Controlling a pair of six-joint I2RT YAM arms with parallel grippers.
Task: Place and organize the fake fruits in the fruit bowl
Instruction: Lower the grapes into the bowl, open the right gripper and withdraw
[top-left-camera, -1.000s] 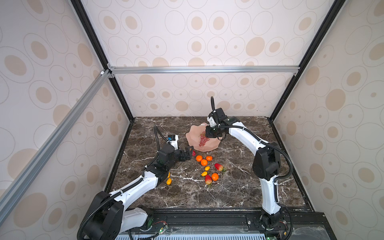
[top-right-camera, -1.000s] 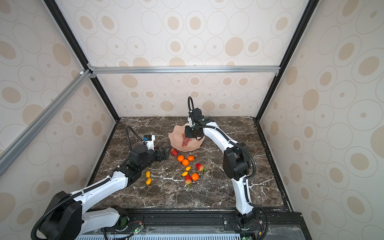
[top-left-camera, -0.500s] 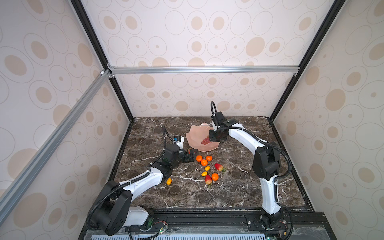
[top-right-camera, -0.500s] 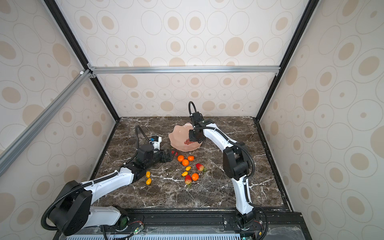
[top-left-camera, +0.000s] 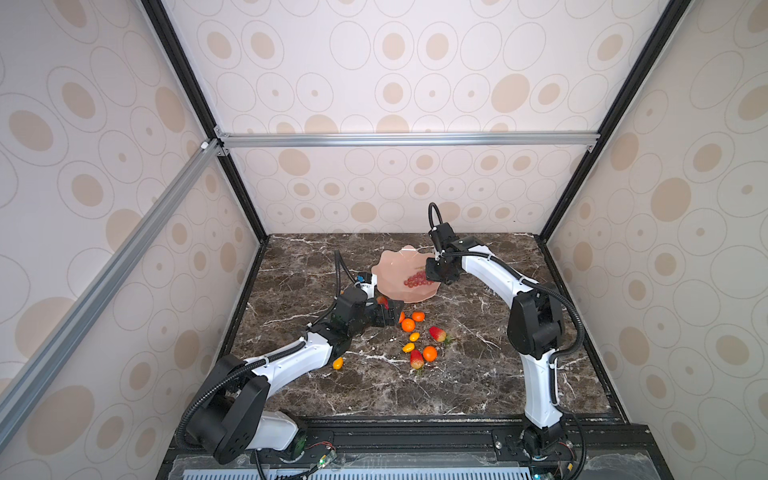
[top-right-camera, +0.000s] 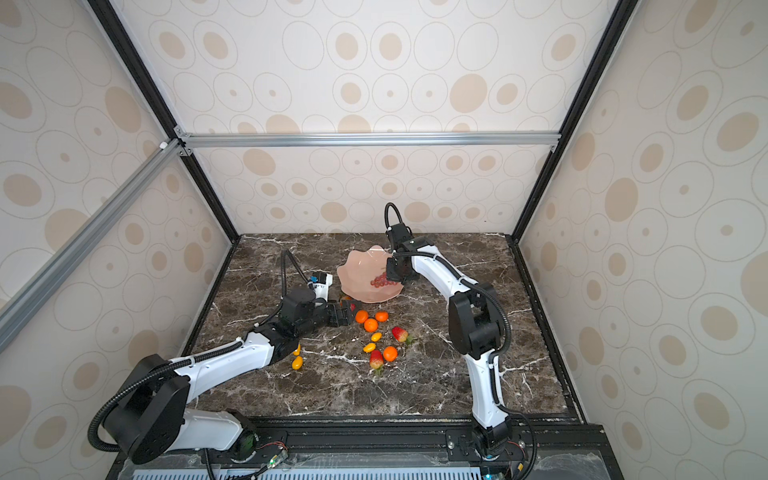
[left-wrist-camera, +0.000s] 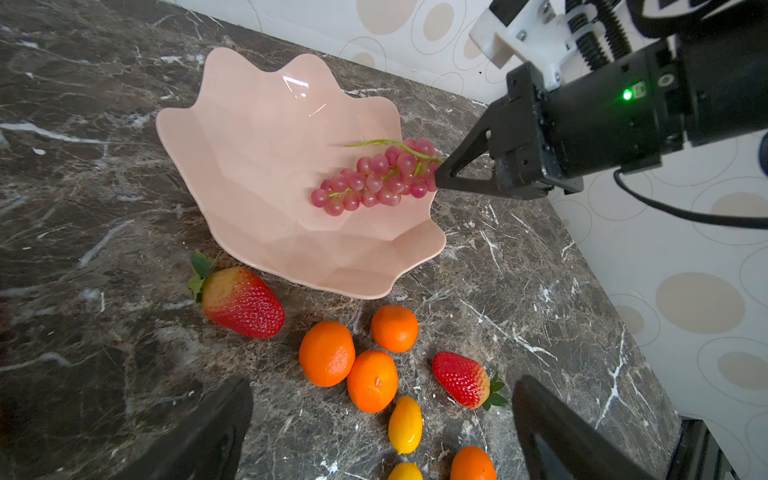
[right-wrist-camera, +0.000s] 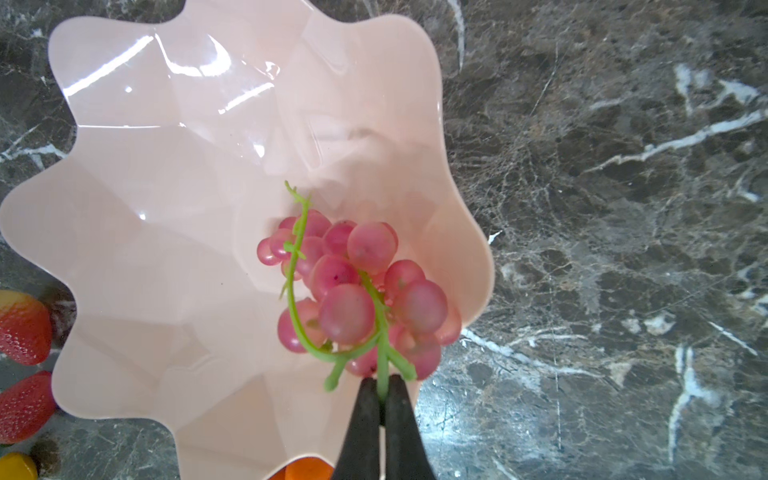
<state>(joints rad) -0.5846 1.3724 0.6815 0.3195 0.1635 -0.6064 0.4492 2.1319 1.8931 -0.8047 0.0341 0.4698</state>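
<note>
Right gripper (right-wrist-camera: 380, 388) has come down, jaws clamped on the stem of the pinkish-red plastic grape bunch (right-wrist-camera: 349, 291), now lying inside the glossy pale pink scalloped bowl (left-wrist-camera: 249, 145) near the marble table's (top-left-camera: 478, 374) back edge. That looks like the first fruit nearly delivered. Left gripper (left-wrist-camera: 382, 386), jaws wide apart, has advanced over the round orange tangerines (left-wrist-camera: 327, 353).

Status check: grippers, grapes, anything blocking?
Right gripper shut on grapes by the stem, bunch lying in bowl at its rim. Left gripper open, raised well above the table by the tangerines. Nothing blocking.
</note>
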